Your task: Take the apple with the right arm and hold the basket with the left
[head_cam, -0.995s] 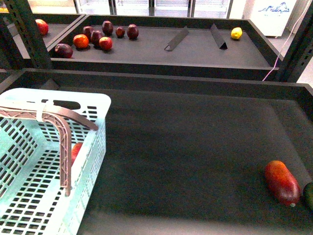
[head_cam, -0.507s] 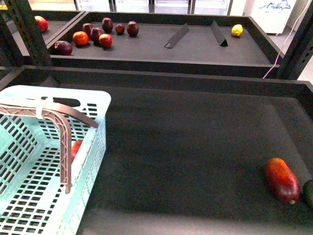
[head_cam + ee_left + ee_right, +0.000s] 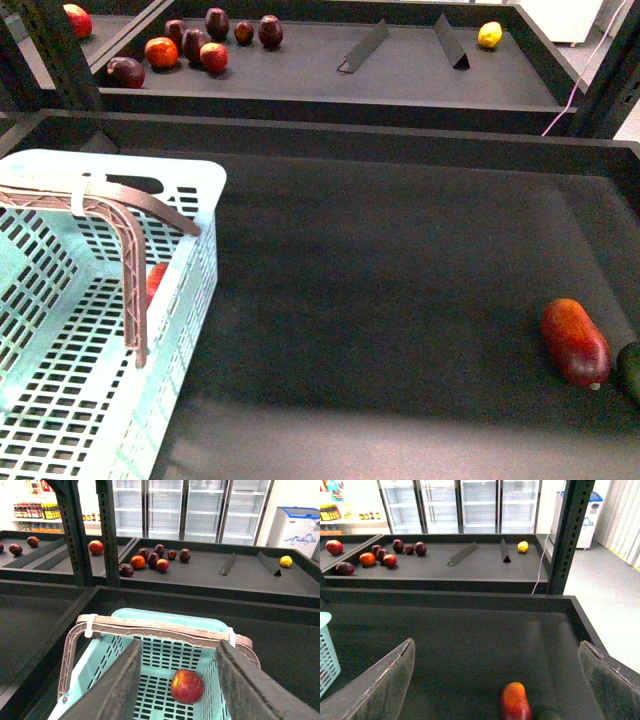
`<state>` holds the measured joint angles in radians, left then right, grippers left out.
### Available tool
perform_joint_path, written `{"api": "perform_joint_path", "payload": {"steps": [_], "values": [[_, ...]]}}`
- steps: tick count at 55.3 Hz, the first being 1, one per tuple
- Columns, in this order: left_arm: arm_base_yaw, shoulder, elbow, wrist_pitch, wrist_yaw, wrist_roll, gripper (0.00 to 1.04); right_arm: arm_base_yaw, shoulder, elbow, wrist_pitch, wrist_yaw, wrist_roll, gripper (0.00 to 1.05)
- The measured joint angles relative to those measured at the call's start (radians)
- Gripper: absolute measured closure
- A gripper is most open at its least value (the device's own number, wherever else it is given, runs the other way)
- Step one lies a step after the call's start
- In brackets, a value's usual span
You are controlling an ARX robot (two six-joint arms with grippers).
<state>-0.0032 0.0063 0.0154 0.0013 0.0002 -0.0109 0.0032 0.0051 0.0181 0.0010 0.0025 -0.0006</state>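
The pale turquoise basket (image 3: 150,172) stands at the left of the dark shelf, its brown handle (image 3: 135,270) swung over it. The red apple (image 3: 187,686) lies on the basket's floor and shows only as a red patch (image 3: 156,280) through the slotted wall in the front view. My left gripper (image 3: 179,647) hangs open above the basket, its fingers either side of the apple and apart from it. My right gripper (image 3: 496,645) is open over the bare shelf, holding nothing. Neither arm shows in the front view.
An elongated red-orange fruit (image 3: 575,342) and a dark green fruit (image 3: 630,372) lie at the shelf's right edge. The back shelf carries several red and dark fruits (image 3: 190,48), a yellow fruit (image 3: 489,35) and two wedge dividers (image 3: 362,50). Metal uprights (image 3: 55,60) flank the shelves.
The front view has shifted: the back shelf sits higher in the frame than a second ago. The basket, the apple and the elongated fruit have kept their places.
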Motion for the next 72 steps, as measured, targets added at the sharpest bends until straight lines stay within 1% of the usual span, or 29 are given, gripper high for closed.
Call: {"api": "perform_joint_path", "payload": {"steps": [12,15,16,19,72], "values": [[0.0,0.0,0.0,0.0,0.0,0.0,0.15,0.0,0.0,0.0,0.0,0.0,0.0,0.09],[0.0,0.0,0.0,0.0,0.0,0.0,0.06,0.0,0.0,0.0,0.0,0.0,0.0,0.09],[0.0,0.0,0.0,0.0,0.0,0.002,0.06,0.0,0.0,0.0,0.0,0.0,0.0,0.09],[0.0,0.0,0.0,0.0,0.0,0.002,0.08,0.0,0.0,0.0,0.0,0.0,0.0,0.09],[0.0,0.0,0.0,0.0,0.0,0.002,0.07,0.0,0.0,0.0,0.0,0.0,0.0,0.09]]}}
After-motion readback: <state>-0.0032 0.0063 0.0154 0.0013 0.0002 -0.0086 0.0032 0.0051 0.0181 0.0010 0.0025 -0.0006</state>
